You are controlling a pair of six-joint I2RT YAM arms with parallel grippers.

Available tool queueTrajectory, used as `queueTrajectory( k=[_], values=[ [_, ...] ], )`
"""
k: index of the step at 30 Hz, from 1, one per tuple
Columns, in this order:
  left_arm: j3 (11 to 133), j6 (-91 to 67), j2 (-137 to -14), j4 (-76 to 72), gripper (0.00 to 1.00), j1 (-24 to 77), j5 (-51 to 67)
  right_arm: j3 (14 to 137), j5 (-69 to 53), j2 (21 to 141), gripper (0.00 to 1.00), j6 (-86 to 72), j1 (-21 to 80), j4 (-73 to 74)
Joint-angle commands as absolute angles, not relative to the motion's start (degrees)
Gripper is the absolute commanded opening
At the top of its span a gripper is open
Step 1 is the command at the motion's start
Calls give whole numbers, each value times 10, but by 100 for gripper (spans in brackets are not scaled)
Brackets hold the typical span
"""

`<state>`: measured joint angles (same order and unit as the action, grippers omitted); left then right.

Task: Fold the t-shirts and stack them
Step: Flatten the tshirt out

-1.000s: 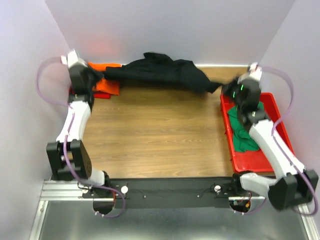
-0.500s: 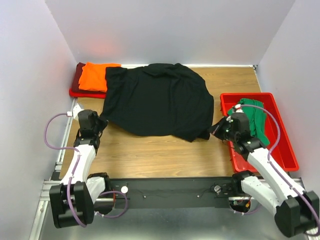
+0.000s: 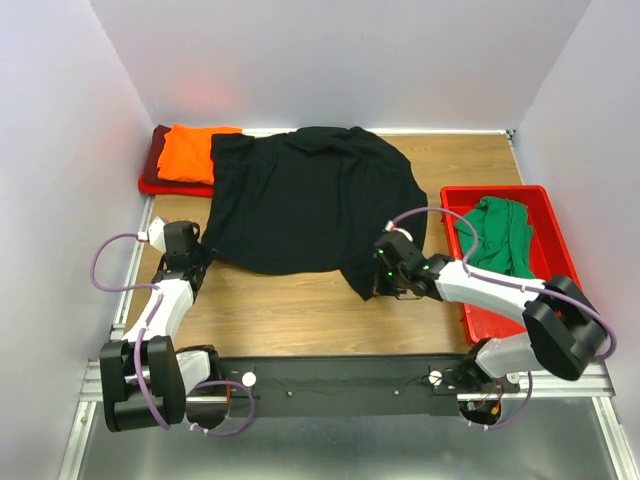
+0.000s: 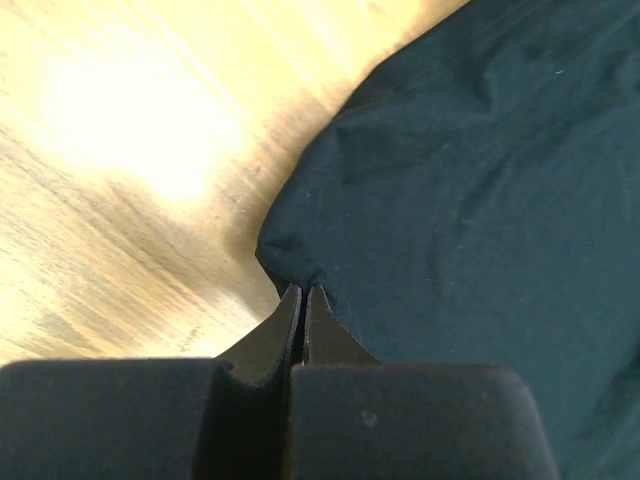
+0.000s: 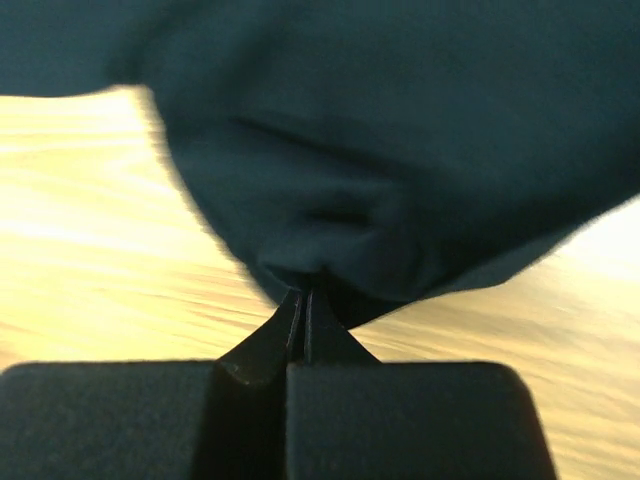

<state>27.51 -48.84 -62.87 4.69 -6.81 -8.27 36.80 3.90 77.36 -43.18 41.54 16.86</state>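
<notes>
- The black t-shirt (image 3: 310, 200) lies spread flat from the far edge toward the middle of the worktop (image 3: 290, 310).
- The left gripper (image 4: 303, 292) is clenched on its near-left hem corner, close to the left edge.
- The right gripper (image 5: 304, 295) pinches the bunched near-right hem corner.
- The orange t-shirt (image 3: 190, 152) rests on the dark red t-shirt (image 3: 153, 160) in the far-left corner.
- The green t-shirt (image 3: 500, 235) lies in the red bin (image 3: 560, 260) at the right edge.

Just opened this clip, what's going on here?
Both arms are working on the black t-shirt, which lies spread out on the table. The left gripper is shut on its near-left corner and the right gripper is shut on its near-right edge. An orange t-shirt sits folded on a dark red one in the far-left corner, and a green t-shirt lies bunched in the red bin on the right.
</notes>
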Motion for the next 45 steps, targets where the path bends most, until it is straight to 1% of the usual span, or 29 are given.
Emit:
queueTrajectory(
  k=[1,3,6,12,16,18,19,20,22,23,24,25,27,28,29,30,31,34,38,45],
  values=[
    [302,-476,-639,57,0,-73,-108,445,47,810,0,-382,469,155],
    [313,-469,-638,74,0,-74,-113,477,40,842,0,-368,488,156],
    [340,-460,-635,104,0,-80,-124,490,46,861,0,-360,522,156],
    [369,-430,-618,138,0,-98,-145,461,44,852,0,-361,555,170],
    [368,-419,-606,156,0,-110,-145,454,56,853,0,-374,627,194],
    [366,-418,-594,157,0,-114,-142,447,73,849,0,-394,636,213],
    [362,-419,-590,157,0,-115,-139,435,108,842,3,-409,636,228],
    [359,-421,-585,156,0,-116,-133,432,130,820,23,-417,636,237],
    [358,-421,-581,155,0,-116,-126,437,200,797,47,-431,627,281],
    [357,-422,-581,154,0,-116,-120,447,215,778,66,-442,619,293],
    [357,-421,-581,151,0,-117,-117,453,238,771,72,-451,607,306],
    [357,-419,-583,151,0,-116,-115,455,243,764,73,-458,596,315],
    [359,-415,-589,150,0,-116,-113,449,236,759,69,-473,541,319],
    [360,-413,-591,151,0,-117,-113,447,229,761,65,-473,493,319],
    [363,-412,-591,150,0,-116,-111,446,228,772,57,-473,471,317],
    [363,-411,-592,149,0,-117,-110,447,236,779,55,-474,454,317],
    [362,-410,-593,147,0,-116,-107,453,242,785,54,-472,424,315],
    [363,-408,-594,145,0,-116,-99,472,251,810,54,-469,389,309],
    [366,-396,-595,146,0,-117,-95,468,243,796,56,-460,373,284],
    [359,-399,-595,136,0,-116,-77,491,214,862,56,-453,353,220]
  ],
)
